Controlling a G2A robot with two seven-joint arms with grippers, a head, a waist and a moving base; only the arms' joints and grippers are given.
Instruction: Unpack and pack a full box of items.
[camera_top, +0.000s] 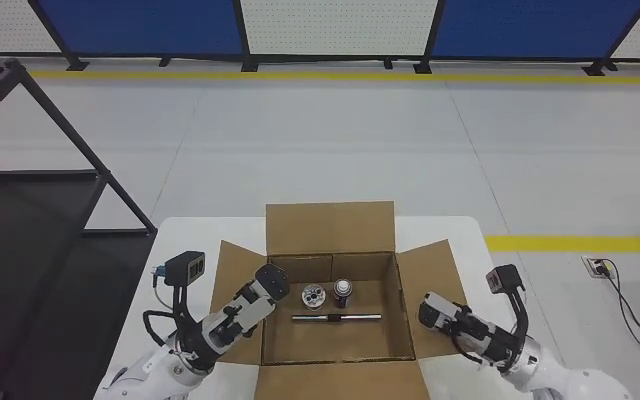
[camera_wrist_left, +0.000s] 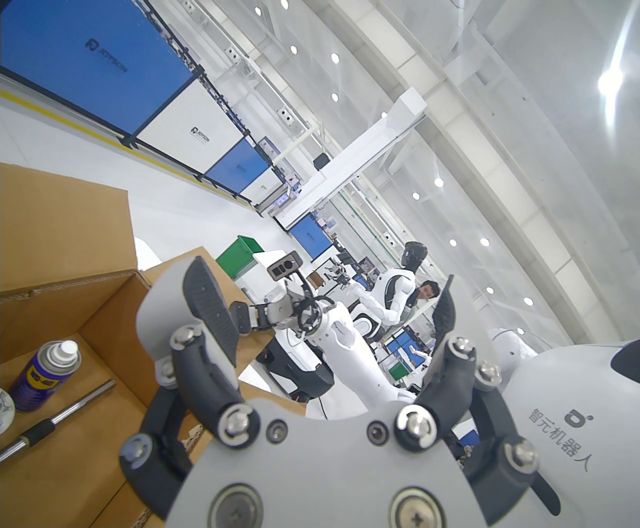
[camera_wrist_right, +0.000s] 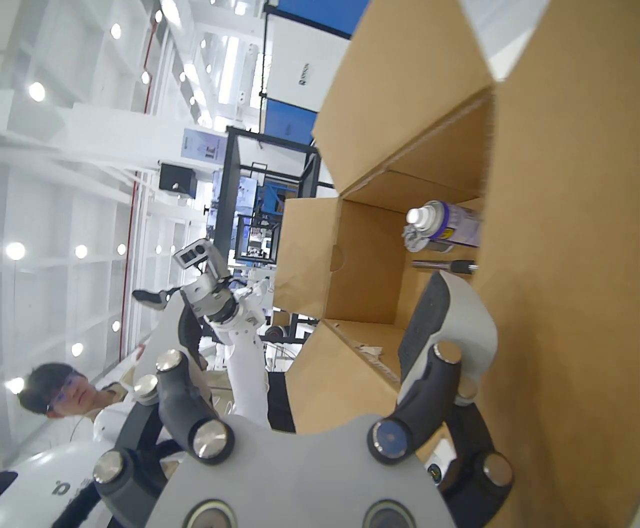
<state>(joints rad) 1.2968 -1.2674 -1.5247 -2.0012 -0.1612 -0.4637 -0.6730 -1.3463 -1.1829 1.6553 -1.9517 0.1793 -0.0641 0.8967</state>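
My left pincer (camera_top: 272, 281) and right pincer (camera_top: 426, 308) stood wide, empty, flanking the box (camera_top: 330, 225). The can (camera_top: 343, 292) stood upright inside, the rod (camera_top: 337, 318) lying just beside it. I judged the can best gripped straight from above, clear of cardboard.

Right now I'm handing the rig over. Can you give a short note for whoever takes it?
Left gripper: jaws open, empty, at the box's left flap.
Right gripper: jaws open, empty, at the right flap.
Box: open, flaps folded out. Inside are a spray can standing upright, a small round item beside it, and a metal rod lying flat, nearer the robot.
Done: box is open.
Left: all three items are still inside; take them out, then pack them back.
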